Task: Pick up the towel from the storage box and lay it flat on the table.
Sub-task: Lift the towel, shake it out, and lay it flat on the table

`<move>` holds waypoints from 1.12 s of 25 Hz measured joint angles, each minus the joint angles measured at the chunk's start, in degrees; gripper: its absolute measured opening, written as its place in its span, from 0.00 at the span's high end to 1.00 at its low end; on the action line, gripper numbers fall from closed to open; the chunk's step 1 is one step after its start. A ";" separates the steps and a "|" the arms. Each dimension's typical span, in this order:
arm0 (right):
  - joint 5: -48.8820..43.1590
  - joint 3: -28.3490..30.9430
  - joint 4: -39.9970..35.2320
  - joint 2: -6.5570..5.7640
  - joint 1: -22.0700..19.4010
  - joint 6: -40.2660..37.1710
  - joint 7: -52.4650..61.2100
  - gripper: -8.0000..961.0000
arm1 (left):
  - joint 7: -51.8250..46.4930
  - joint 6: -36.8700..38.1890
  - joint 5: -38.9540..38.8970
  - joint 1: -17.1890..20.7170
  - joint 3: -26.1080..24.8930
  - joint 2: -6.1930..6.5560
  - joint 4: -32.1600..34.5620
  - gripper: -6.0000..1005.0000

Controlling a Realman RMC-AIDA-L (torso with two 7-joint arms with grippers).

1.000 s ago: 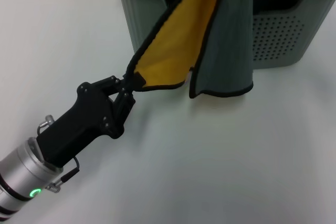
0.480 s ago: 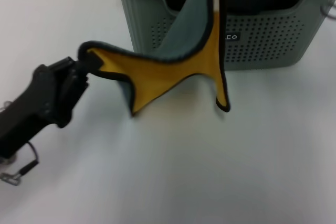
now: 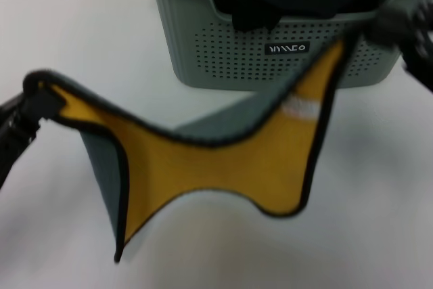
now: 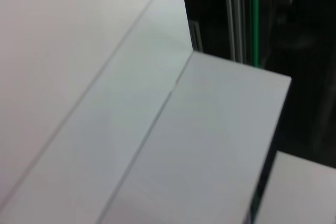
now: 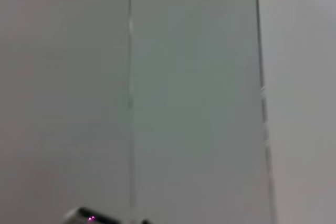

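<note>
Left gripper, right gripper, sagging towel edge

My left end effector has swung from the middle of the tabletop out to its left edge, dragging its corner of the towel along. My right end effector, unseen before, now shows at the right edge, holding the opposite corner. The towel, which hung folded from the box, is clear of it, stretched wide between us, yellow side facing me.
</note>
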 joint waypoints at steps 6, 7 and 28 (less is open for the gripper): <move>-4.09 7.32 0.64 0.17 -1.15 -18.84 9.46 0.97 | -5.37 0.17 4.88 5.16 5.27 0.89 11.30 0.97; -4.20 7.79 0.78 0.21 -1.51 -20.99 9.89 0.97 | -5.40 0.17 5.03 6.44 8.14 1.52 13.82 0.97; -21.26 15.77 42.19 0.63 13.74 -5.42 -1.29 0.97 | 3.68 -25.76 24.69 -20.05 5.85 -1.40 -12.78 0.98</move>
